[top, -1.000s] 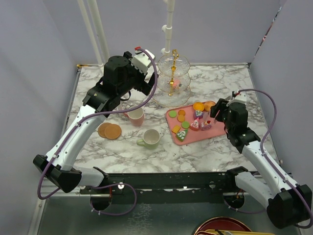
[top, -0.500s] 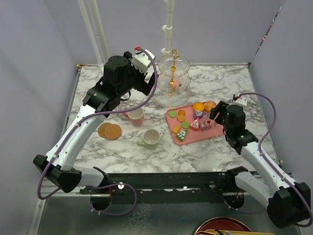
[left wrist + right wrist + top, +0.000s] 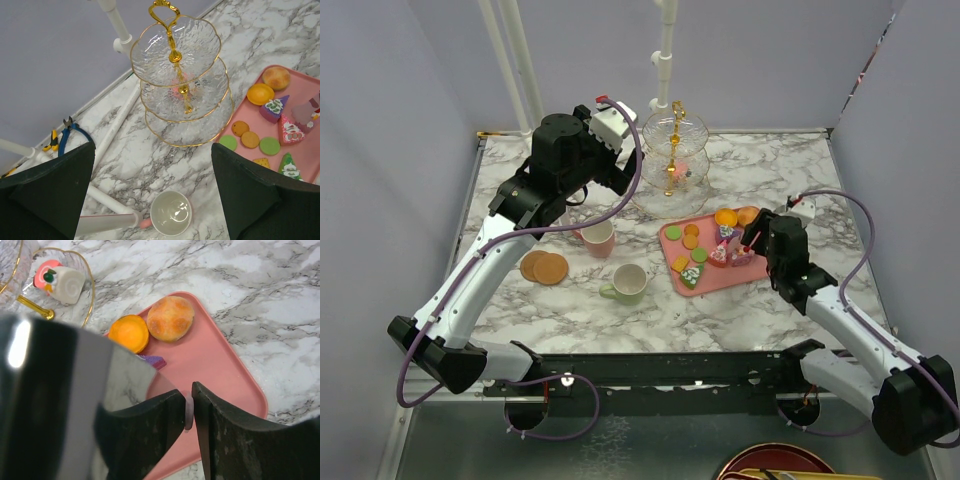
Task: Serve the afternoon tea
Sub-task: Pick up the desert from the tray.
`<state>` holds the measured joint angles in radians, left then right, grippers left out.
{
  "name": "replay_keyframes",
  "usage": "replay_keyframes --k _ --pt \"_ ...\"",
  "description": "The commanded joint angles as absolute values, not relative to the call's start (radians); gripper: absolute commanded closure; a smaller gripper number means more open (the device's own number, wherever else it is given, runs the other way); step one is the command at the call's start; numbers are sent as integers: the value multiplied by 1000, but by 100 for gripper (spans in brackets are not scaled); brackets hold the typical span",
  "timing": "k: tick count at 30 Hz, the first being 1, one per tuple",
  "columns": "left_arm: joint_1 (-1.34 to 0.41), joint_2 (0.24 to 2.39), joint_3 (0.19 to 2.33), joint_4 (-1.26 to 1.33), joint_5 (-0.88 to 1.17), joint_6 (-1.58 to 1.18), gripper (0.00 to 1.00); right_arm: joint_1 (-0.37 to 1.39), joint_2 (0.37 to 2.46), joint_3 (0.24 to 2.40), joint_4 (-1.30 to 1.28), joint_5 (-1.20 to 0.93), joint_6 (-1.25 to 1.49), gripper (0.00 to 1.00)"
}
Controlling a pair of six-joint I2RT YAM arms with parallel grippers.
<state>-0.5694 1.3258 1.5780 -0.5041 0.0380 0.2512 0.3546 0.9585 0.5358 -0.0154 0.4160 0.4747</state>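
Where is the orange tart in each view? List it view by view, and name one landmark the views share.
Top external: orange tart right of centre, at the far end of the pink tray.
Left wrist: orange tart at the right side, near the tray's upper edge.
Right wrist: orange tart left of centre, at the tray's edge.
Shared landmark: the tan bun sits right beside it in all three.

The light is bright and even, and comes from above. Shadows on the tabletop (image 3: 760, 310) are soft and faint. The glass stand (image 3: 182, 80) sparkles a little. Up close, the right hand (image 3: 188, 396) looks dark and blurry, with a white glare spot far left.
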Motion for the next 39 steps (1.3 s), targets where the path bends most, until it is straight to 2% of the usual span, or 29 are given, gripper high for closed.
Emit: replay_keyframes --k 1,13,18,27,34,39 --pt "-569 1323 1606 -509 63 247 1 386 978 539 -32 554 512 36" --pt "-569 1329 1609 -509 81 242 1 460 1015 548 -84 672 609 37" --pt "-569 1325 1605 -509 83 245 1 486 1029 549 -89 728 629 41" --pt "-569 1315 1592 -513 78 249 1 486 976 560 -62 779 545 60" --pt "-568 1322 1596 -518 39 242 1 486 898 601 9 685 370 67" --pt "-568 1343 1609 -538 -22 227 1 486 918 691 83 542 249 68"
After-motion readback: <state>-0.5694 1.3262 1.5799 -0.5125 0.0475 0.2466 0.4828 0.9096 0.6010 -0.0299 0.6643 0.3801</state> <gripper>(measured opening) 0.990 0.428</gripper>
